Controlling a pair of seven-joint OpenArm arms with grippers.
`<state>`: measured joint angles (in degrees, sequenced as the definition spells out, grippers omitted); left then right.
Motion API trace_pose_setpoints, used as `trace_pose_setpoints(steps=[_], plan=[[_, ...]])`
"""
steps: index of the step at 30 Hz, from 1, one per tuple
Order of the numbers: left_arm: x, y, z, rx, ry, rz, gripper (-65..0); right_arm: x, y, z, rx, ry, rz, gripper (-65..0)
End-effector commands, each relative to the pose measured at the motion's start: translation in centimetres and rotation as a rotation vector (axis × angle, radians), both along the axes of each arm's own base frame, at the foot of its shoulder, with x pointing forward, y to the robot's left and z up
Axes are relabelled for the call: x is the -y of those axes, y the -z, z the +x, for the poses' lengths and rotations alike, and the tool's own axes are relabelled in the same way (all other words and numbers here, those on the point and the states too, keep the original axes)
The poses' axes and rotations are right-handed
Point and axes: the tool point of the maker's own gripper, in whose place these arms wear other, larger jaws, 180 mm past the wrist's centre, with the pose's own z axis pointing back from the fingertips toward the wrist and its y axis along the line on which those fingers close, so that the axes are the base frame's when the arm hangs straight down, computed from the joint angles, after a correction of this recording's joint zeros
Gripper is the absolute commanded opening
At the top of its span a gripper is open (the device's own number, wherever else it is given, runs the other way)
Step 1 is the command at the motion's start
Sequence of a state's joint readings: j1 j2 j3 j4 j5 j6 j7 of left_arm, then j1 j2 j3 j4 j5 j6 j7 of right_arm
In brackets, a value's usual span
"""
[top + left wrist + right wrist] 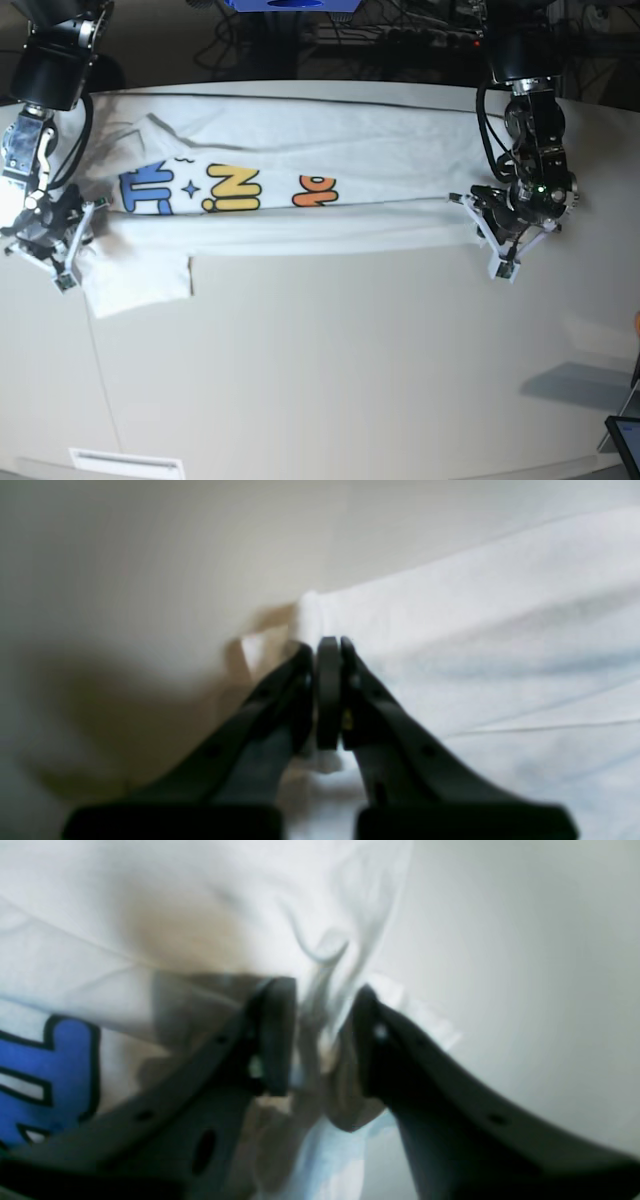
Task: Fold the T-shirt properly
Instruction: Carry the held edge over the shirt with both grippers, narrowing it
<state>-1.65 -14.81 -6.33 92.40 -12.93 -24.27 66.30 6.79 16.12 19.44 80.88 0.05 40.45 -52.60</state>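
T-shirt lies stretched sideways across the far half of the pale table, print side up with blue, yellow and orange lettering showing, its near edge doubled over into a long straight fold and one sleeve sticking out toward the near side at the base view's left. Left gripper, at the base view's right end of the fold, has its jaws pressed together with white hem cloth pinched at the tips. Right gripper, at the opposite end beside the blue lettering, has jaws narrowly parted with bunched, wrinkled cloth gathered between them; whether they actually clamp it, cannot tell.
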Motion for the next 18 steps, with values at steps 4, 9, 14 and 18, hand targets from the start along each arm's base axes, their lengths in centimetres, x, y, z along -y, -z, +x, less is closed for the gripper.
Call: trace_pose_setpoints(steps=[4,9,14,18], plan=[[-0.7,-0.4,0.0,-0.005,0.017,0.08,-65.0,1.2,-2.5,1.4,0.074,0.003,-0.036,-23.2],[-0.6,-0.2,-0.2,-0.009,0.022,0.085,-65.0,1.6,-5.6,2.0,0.161,-0.002,-0.082,-22.1],[-0.4,-0.2,-0.2,-0.009,0.022,0.079,-65.0,3.3,-9.1,3.3,0.265,0.067,-0.096,-21.6],[-0.4,-0.2,-0.2,-0.007,0.023,0.078,-65.0,1.2,-9.6,5.7,0.274,-0.005,-0.08,-21.6]])
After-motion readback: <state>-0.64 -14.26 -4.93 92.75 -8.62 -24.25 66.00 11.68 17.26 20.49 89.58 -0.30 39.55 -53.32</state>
